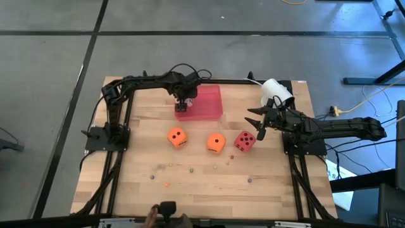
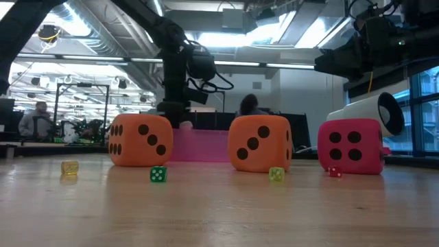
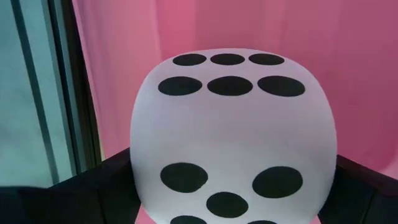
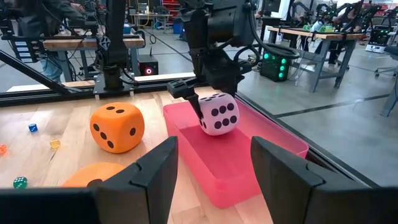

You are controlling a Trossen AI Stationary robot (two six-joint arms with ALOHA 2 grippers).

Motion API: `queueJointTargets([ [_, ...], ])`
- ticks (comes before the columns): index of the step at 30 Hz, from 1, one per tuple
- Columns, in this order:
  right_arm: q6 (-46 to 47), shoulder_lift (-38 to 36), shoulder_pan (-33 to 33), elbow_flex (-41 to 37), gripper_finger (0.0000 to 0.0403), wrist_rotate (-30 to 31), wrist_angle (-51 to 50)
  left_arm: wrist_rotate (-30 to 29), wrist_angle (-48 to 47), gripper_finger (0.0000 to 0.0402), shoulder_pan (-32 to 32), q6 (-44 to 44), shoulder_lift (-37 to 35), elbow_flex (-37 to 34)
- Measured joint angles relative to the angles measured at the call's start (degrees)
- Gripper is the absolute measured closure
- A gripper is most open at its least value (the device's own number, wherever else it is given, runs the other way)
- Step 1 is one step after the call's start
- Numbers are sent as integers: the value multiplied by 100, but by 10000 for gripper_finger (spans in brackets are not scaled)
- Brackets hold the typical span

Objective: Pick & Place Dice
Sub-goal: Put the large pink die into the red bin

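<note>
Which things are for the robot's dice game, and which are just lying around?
For the job: pale pink soft die, held by the left gripper over the flat red plastic tray; two orange soft dice; red soft die.

Lying about: tiny coloured dice; white cylinder.

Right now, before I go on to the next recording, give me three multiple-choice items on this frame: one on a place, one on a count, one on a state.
1. Where is the pink die?
A. Between the left gripper's fingers, over the red tray
B. On the bare wood beside the red die
C. Under the right gripper

2. How many large dice sit on the wooden table outside the tray?
A. One
B. Three
C. Five

3. What is the right gripper doing?
A. Clamping an orange die
B. Pressing down inside the tray
C. Holding nothing, open near the red die

Answers:
1 A, the right wrist view shows it pinched above the tray.
2 B, the two orange dice and the red one.
3 C, its fingers stand apart with nothing between them.
</note>
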Motion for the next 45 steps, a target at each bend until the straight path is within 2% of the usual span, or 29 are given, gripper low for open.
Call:
queueJointTargets([
  [8,-2,2,0,0,199,-2,-2,-84,142,18,-60,29,34,-11],
  [13,-4,2,0,0,199,-24,-1,-274,-42,17,-105,29,49,79],
  [22,-4,2,0,0,199,-24,-1,-748,-610,16,-398,90,47,683],
  [31,-4,2,-1,0,199,-26,-3,-646,-667,16,-447,-120,47,811],
  [36,-4,2,0,0,199,-28,-2,-883,-660,16,-446,-285,46,812],
  [40,-4,2,0,0,199,-28,-4,-638,-655,16,-464,-567,45,813],
  [45,-4,2,0,0,199,-28,-2,20,-694,16,-470,-461,45,813],
])
